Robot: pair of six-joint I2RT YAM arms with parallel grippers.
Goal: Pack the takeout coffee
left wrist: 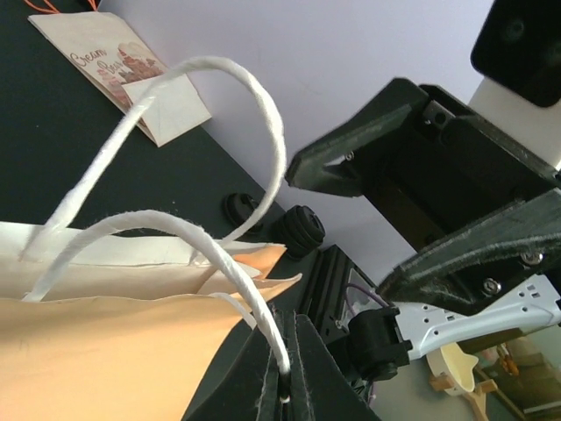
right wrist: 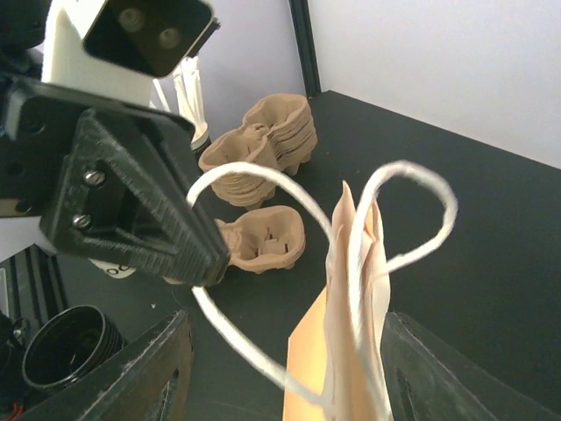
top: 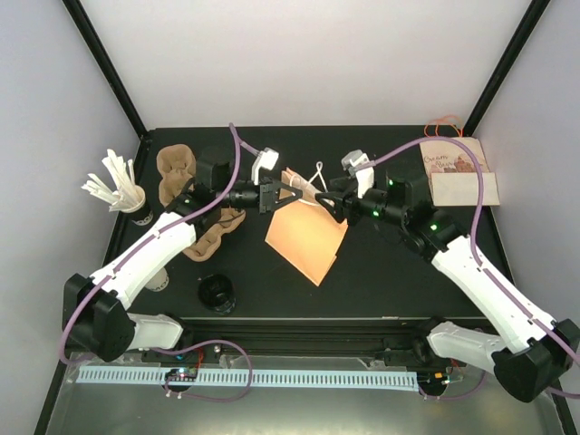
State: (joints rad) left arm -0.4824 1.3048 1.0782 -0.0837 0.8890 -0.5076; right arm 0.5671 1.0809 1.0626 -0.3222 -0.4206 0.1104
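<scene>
The left hand (top: 275, 195) is pinching one white cord handle (left wrist: 162, 221) of the orange paper bag (top: 308, 237), its fingers pressed together on the cord. The bag is lying mostly flat in the middle of the surface, its long axis running from the handle end, up between the two hands, back toward the arm bases. The right hand (top: 329, 207) is facing the left one across that end with its jaws standing open. The second handle loop (right wrist: 399, 168) and the bag's lip are sitting straight ahead between its fingers, apparently untouched. So the right hand is the nearer free one for spreading the mouth. The mouth is looking pressed nearly flat, and I cannot tell whether anything is inside. Out past the left hand, pulp cup carriers (top: 177, 168) are sitting empty, and a cup (top: 136, 210) is holding white stirrers (top: 109, 179).
</scene>
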